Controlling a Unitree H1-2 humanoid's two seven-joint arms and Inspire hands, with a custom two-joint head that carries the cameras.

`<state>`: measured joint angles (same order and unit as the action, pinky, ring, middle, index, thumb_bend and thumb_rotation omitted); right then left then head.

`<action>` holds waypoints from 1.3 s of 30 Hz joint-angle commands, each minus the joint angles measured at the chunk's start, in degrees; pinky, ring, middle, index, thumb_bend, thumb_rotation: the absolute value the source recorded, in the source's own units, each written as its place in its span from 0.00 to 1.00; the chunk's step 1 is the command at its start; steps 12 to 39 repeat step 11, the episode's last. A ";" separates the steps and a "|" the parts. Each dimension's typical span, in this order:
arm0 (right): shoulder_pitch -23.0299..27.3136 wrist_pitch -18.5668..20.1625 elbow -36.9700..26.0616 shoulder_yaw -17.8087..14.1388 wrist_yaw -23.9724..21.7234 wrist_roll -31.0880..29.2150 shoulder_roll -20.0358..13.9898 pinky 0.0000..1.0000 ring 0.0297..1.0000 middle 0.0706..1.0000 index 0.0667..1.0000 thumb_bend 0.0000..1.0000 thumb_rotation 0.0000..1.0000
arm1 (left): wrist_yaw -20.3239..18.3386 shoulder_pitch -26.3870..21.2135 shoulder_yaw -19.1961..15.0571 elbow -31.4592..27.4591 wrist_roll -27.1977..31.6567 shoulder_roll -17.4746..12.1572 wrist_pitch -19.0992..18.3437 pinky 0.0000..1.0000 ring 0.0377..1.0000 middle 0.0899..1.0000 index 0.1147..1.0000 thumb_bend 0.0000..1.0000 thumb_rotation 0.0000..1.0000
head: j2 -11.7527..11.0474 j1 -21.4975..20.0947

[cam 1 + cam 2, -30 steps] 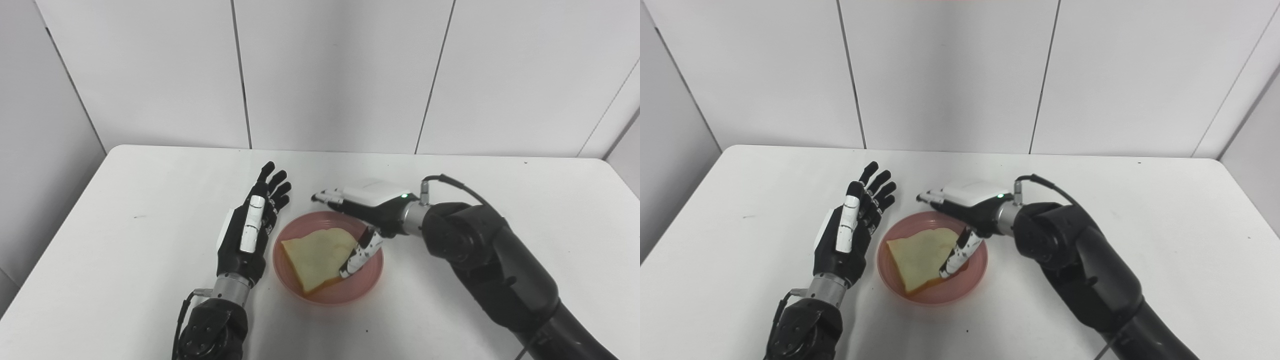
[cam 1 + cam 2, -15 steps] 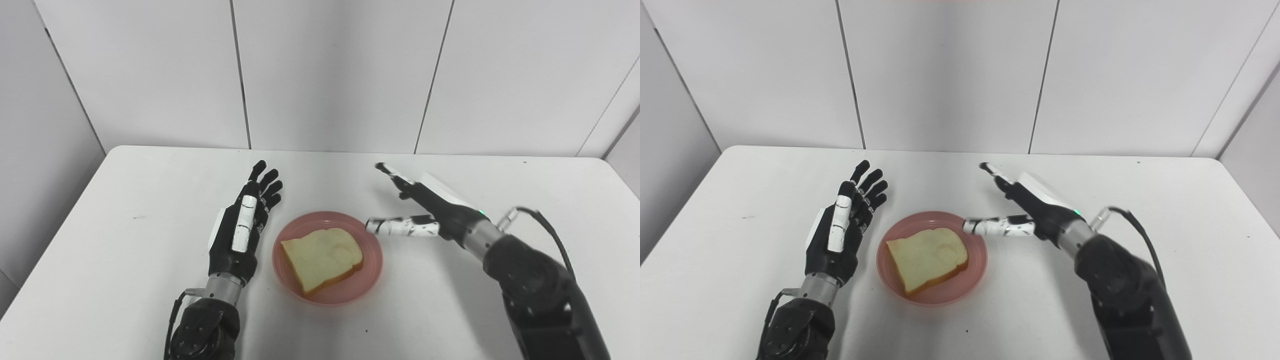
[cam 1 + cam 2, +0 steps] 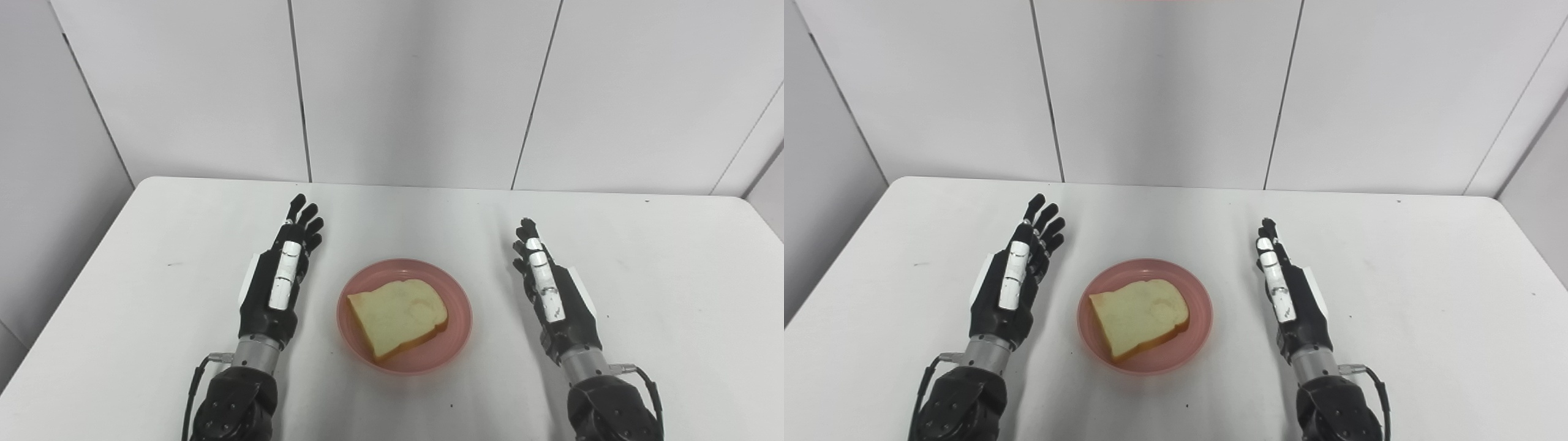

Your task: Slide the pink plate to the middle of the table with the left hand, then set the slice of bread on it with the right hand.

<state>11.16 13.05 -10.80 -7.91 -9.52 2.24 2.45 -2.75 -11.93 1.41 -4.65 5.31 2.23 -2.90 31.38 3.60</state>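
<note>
A pale slice of bread [image 3: 398, 317] is seen lying on the round pink plate [image 3: 456, 334] at mid-table, flanked by the left hand [image 3: 277, 288] and right hand [image 3: 551, 297], fingers extended, nothing grasped; both steps appear done, no further move apparently required.

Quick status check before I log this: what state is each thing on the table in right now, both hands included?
pink plate: flat on the table, mid-table, holding the bread.
slice of bread: lying flat on the plate, released.
left hand: open, empty, left of the plate, apart from it.
right hand: open, empty, right of the plate, apart from it.
table: white, carrying the plate.
</note>
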 commanded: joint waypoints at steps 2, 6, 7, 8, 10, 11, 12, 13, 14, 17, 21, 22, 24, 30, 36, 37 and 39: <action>0.20 -4.10 -2.67 1.28 1.42 -1.84 0.44 1.00 1.00 1.00 1.00 0.47 1.00 | -0.30 -0.84 0.13 -0.84 -0.39 -0.30 1.85 0.96 0.95 0.97 0.96 0.83 0.89 | -0.19 0.10; -1.12 -5.01 -3.20 2.29 2.55 -3.29 0.42 1.00 1.00 1.00 1.00 0.44 1.00 | 0.14 -0.72 0.22 -0.85 -1.11 -0.22 1.65 0.94 0.94 0.96 0.96 0.83 0.89 | -0.41 0.04; -1.38 -5.05 -3.22 2.50 2.76 -3.59 0.48 1.00 1.00 1.00 1.00 0.44 1.00 | 0.19 -0.71 0.15 -0.66 -1.11 -0.18 1.77 0.94 0.94 0.96 0.95 0.83 0.89 | -0.58 -0.17; -1.56 -5.07 -3.23 2.68 2.94 -3.82 0.50 1.00 1.00 1.00 1.00 0.43 1.00 | 0.22 -0.70 0.11 -0.53 -1.11 -0.15 1.84 0.94 0.94 0.96 0.96 0.82 0.89 | -0.58 -0.17; -1.90 -4.28 -3.43 3.04 3.56 -4.04 0.63 1.00 1.00 1.00 1.00 0.41 1.00 | 0.15 -0.77 0.11 -0.15 -1.14 -0.26 1.96 0.94 0.94 0.96 0.96 0.82 0.89 | -0.61 -0.16; -2.08 -4.08 -3.48 3.27 3.83 -4.10 0.56 1.00 1.00 1.00 1.00 0.41 1.00 | 0.05 -0.83 0.14 0.08 -1.08 -0.32 1.92 0.94 0.94 0.96 0.96 0.81 0.89 | -0.64 -0.11; -2.08 -4.08 -3.48 3.27 3.83 -4.10 0.56 1.00 1.00 1.00 1.00 0.41 1.00 | 0.05 -0.83 0.14 0.08 -1.08 -0.32 1.92 0.94 0.94 0.96 0.96 0.81 0.89 | -0.64 -0.11; -2.08 -4.08 -3.48 3.27 3.83 -4.10 0.56 1.00 1.00 1.00 1.00 0.41 1.00 | 0.05 -0.83 0.14 0.08 -1.08 -0.32 1.92 0.94 0.94 0.96 0.96 0.81 0.89 | -0.64 -0.11; -2.08 -4.08 -3.48 3.27 3.83 -4.10 0.56 1.00 1.00 1.00 1.00 0.41 1.00 | 0.05 -0.83 0.14 0.08 -1.08 -0.32 1.92 0.94 0.94 0.96 0.96 0.81 0.89 | -0.64 -0.11; -2.08 -4.08 -3.48 3.27 3.83 -4.10 0.56 1.00 1.00 1.00 1.00 0.41 1.00 | 0.05 -0.83 0.14 0.08 -1.08 -0.32 1.92 0.94 0.94 0.96 0.96 0.81 0.89 | -0.64 -0.11; -2.08 -4.08 -3.48 3.27 3.83 -4.10 0.56 1.00 1.00 1.00 1.00 0.41 1.00 | 0.05 -0.83 0.14 0.08 -1.08 -0.32 1.92 0.94 0.94 0.96 0.96 0.81 0.89 | -0.64 -0.11; -2.08 -4.08 -3.48 3.27 3.83 -4.10 0.56 1.00 1.00 1.00 1.00 0.41 1.00 | 0.05 -0.83 0.14 0.08 -1.08 -0.32 1.92 0.94 0.94 0.96 0.96 0.81 0.89 | -0.64 -0.11; -2.08 -4.08 -3.48 3.27 3.83 -4.10 0.56 1.00 1.00 1.00 1.00 0.41 1.00 | 0.05 -0.83 0.14 0.08 -1.08 -0.32 1.92 0.94 0.94 0.96 0.96 0.81 0.89 | -0.64 -0.11; -2.08 -4.08 -3.48 3.27 3.83 -4.10 0.56 1.00 1.00 1.00 1.00 0.41 1.00 | 0.05 -0.83 0.14 0.08 -1.08 -0.32 1.92 0.94 0.94 0.96 0.96 0.81 0.89 | -0.64 -0.11; -2.08 -4.08 -3.48 3.27 3.83 -4.10 0.56 1.00 1.00 1.00 1.00 0.41 1.00 | 0.05 -0.83 0.14 0.08 -1.08 -0.32 1.92 0.94 0.94 0.96 0.96 0.81 0.89 | -0.64 -0.11; -2.08 -4.08 -3.48 3.27 3.83 -4.10 0.56 1.00 1.00 1.00 1.00 0.41 1.00 | 0.05 -0.83 0.14 0.08 -1.08 -0.32 1.92 0.94 0.94 0.96 0.96 0.81 0.89 | -0.64 -0.11; -2.08 -4.08 -3.48 3.27 3.83 -4.10 0.56 1.00 1.00 1.00 1.00 0.41 1.00 | 0.05 -0.83 0.14 0.08 -1.08 -0.32 1.92 0.94 0.94 0.96 0.96 0.81 0.89 | -0.64 -0.11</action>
